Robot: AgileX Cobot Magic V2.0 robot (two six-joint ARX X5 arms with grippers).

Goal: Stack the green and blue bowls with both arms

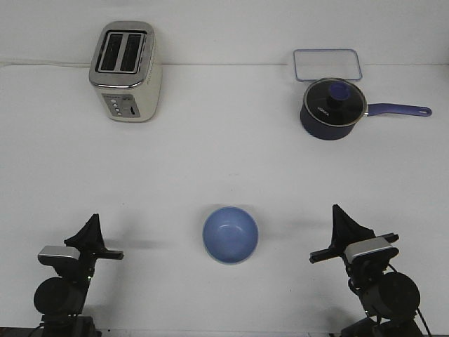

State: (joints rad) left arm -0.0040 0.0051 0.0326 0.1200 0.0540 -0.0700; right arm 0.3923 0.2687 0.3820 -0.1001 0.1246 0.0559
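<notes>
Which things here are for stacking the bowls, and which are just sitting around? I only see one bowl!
For the job:
blue bowl
left hand
right hand
No separate green bowl shows in this view.

Just lying about:
toaster
dark saucepan with lid
clear tray behind the saucepan

periwinkle blue bowl [230,235], cream toaster [126,71], navy saucepan [332,109]

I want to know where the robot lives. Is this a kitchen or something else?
Probably a robot test table set up like a kitchen, not a real one. A toaster, a saucepan and a blue bowl sit far apart on a plain white table, with two robot arms at the near edge.
</notes>
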